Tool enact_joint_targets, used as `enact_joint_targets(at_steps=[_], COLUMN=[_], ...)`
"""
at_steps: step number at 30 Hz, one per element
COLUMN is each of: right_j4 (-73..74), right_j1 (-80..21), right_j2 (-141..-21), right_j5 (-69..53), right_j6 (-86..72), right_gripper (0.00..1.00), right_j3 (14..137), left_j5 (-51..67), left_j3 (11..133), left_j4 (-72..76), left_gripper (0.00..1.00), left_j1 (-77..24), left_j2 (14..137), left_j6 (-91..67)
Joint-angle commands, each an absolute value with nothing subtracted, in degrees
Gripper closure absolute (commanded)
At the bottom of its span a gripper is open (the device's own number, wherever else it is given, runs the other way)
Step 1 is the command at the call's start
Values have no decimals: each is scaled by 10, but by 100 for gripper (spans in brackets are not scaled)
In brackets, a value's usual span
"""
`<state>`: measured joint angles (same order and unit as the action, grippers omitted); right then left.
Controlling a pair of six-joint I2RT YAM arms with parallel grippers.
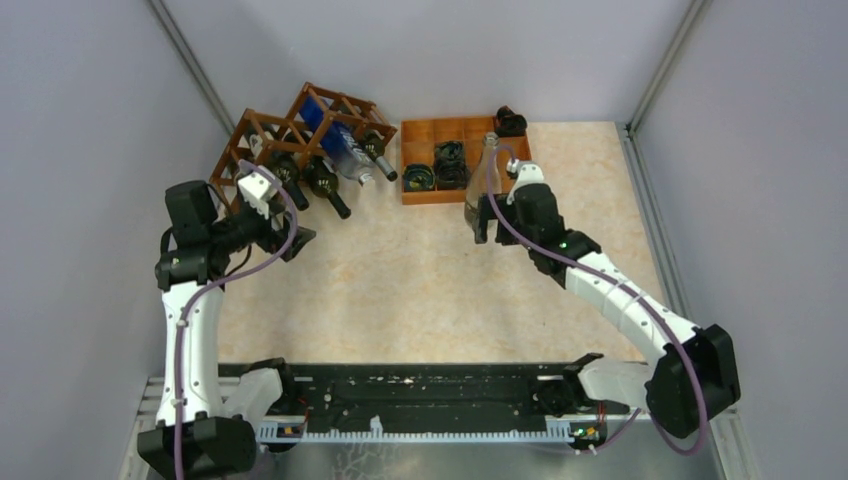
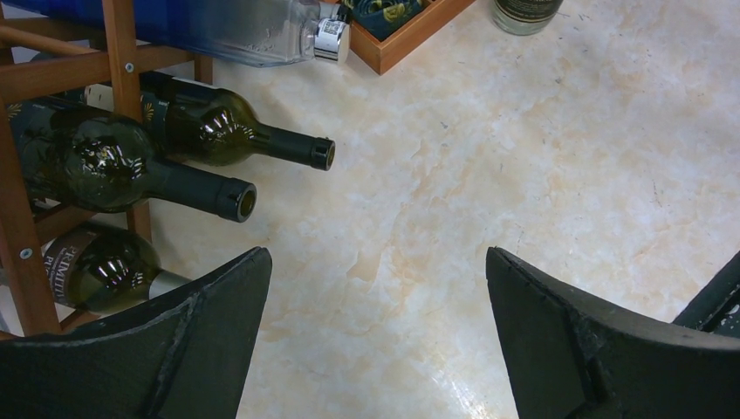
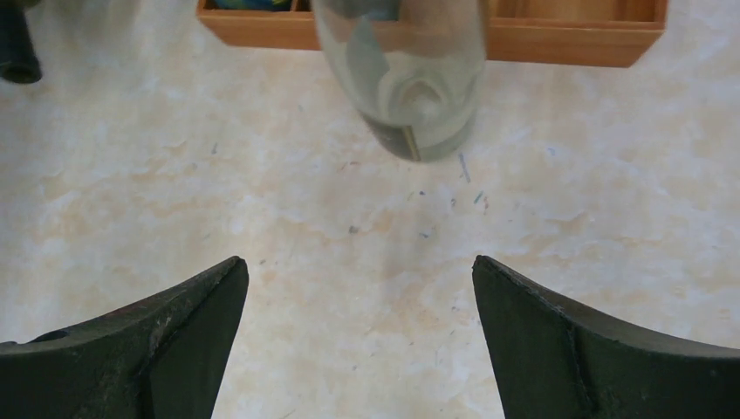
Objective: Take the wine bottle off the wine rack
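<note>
Clear wine bottle [image 1: 484, 180] stood upright on table [image 1: 420, 290], off wine rack [image 1: 290, 135], just on near side of orange tray [image 1: 412, 197], centre-right. Right gripper [image 3: 359, 288] spread wide just near of bottle, clear of glass, holding nothing. Left gripper [image 2: 377, 262] likewise spread wide and empty, beside rack at far left. Dark bottles [image 2: 209, 131] lay in rack cells.

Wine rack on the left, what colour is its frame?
Reddish-brown wood; the wine rack shows best in the top external view.

clear bottle [image 3: 403, 78]: neck cut off | wine rack [image 2: 21, 236]: mostly cropped
</note>
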<state>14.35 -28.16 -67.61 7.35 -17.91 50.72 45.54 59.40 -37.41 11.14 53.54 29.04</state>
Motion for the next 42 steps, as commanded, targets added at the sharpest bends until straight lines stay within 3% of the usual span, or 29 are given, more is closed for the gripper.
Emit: enact_joint_targets(at_steps=[1,6,11,14,27,33,42], right_j4=[93,65,95,98,60,94,106], right_j1=[-342,-375,-404,-419,-477,-484,-483], right_j2=[-648,-727,-852,-874,-649,-562,-530], right_j5=[47,-35,-64,-61,-32,-17,-2], right_j6=[-206,-251,-242,-242,-293,-296,-296], right_gripper=[2,10,6,5,5,6,6], right_j3=[517,581,703,713,451,411,398], left_j5=[464,464,466,436,301,261,175], left_j3=[622,633,635,636,741,755,756], left_j4=[-374,-355,-354,-332,-324,-325,-241], left_gripper=[1,2,4,3,1,1,2], left_j1=[112,103,101,72,-98,-113,-145], left_j2=[563,590,607,615,798,853,898], left_j6=[301,300,319,378,694,809,902])
